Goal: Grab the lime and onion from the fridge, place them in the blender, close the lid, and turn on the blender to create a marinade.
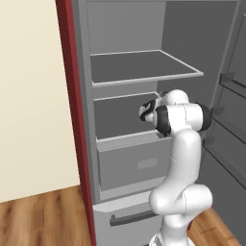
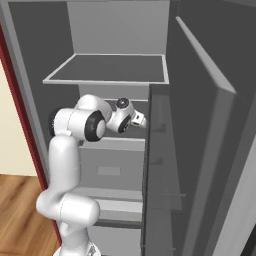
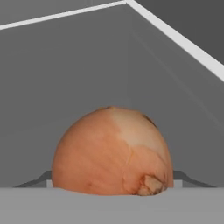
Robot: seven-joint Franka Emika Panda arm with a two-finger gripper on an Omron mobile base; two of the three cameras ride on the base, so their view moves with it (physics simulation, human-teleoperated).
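Arm is reaching into the fridge [image 1: 125, 72], claw [image 3: 112, 186] seemingly pinching the onion [image 3: 111, 151] above its drawer [image 1: 137, 166]; lime, blending, lid and switching-on are all remaining.

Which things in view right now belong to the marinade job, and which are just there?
Job:
- orange-brown round onion, close in front of the tool, between its fingertips
- tall grey fridge with a dark red side, door open
- tool, reaching in under the upper shelf

Just there:
- pale-edged grey upper shelf
- grey drawer with a dark bar handle
- wooden floor
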